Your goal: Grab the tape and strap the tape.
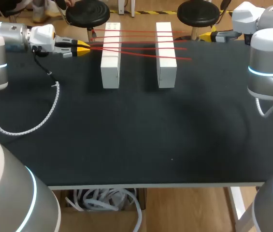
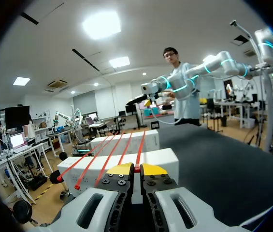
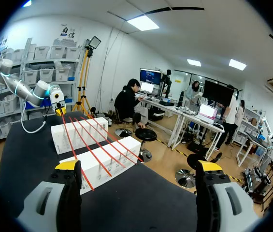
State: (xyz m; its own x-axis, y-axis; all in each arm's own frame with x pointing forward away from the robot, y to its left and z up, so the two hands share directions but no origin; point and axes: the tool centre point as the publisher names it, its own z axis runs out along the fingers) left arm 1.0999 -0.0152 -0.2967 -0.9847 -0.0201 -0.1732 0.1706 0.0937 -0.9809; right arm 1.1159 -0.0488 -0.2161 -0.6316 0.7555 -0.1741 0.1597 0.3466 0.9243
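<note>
Two long white blocks (image 1: 110,55) (image 1: 166,54) lie side by side at the back of the black table (image 1: 150,135). Several red tapes (image 1: 141,39) stretch across both. My left gripper (image 1: 84,47) sits just left of the left block, shut on the end of one red tape (image 2: 139,149), which runs from its yellow tips (image 2: 136,169) over the blocks (image 2: 126,162). Two other tape ends (image 2: 59,178) hang free beside it. My right gripper (image 1: 205,36) is at the back right, past the right block, open wide (image 3: 138,166) with nothing between its fingers. The blocks (image 3: 102,166) lie ahead of it.
A white coiled cable (image 1: 44,121) from my left arm trails over the table's left side. My right arm reaches in over the right edge. The near half of the table holds nothing else.
</note>
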